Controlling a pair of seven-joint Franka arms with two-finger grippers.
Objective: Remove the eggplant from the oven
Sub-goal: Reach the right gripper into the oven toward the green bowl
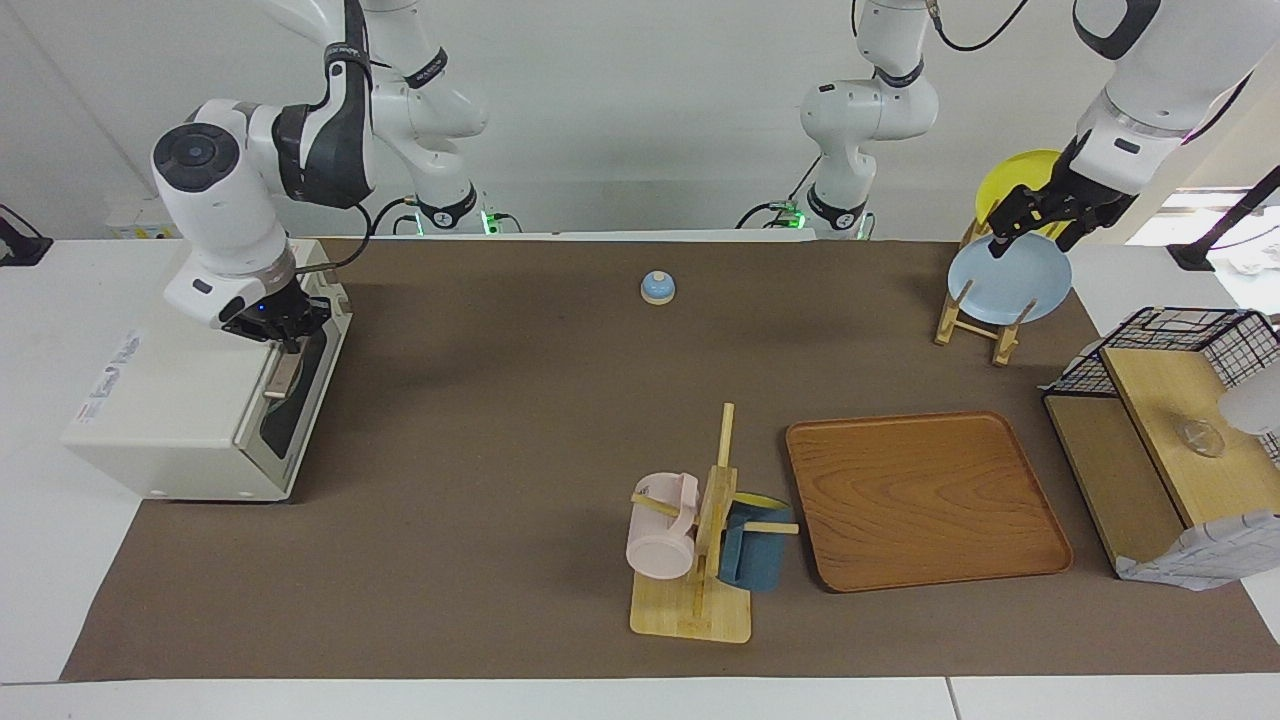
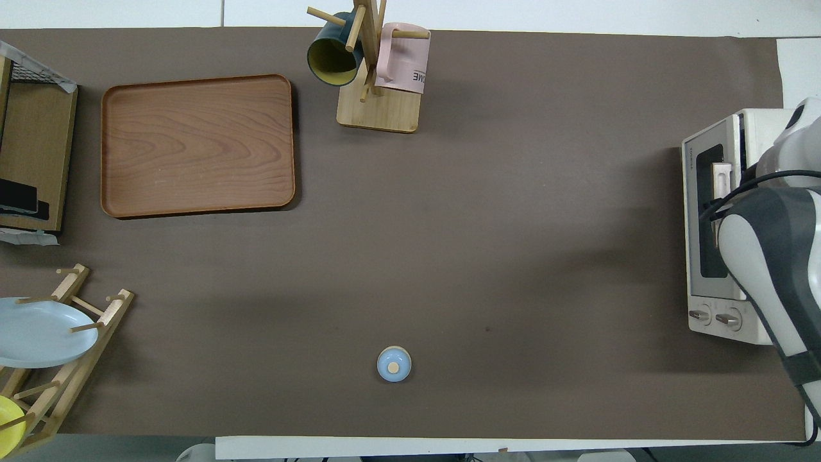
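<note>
The right gripper [image 1: 283, 330] is down at the handle [image 1: 283, 372] on top of the oven [image 1: 190, 400] door, at the right arm's end of the table; whether it grips the handle cannot be told. The door looks shut or nearly so, and the eggplant is not visible. The left gripper [image 1: 1035, 225] waits, fingers spread, over the blue plate [image 1: 1010, 285] in the rack.

A robotics lab staged as a kitchen: two robot arms stand at a bare white wall, with a toaster oven [image 1: 190, 405], mug tree [image 1: 700, 545] and plate rack [image 1: 985, 310] on a brown mat [image 1: 500, 400].
</note>
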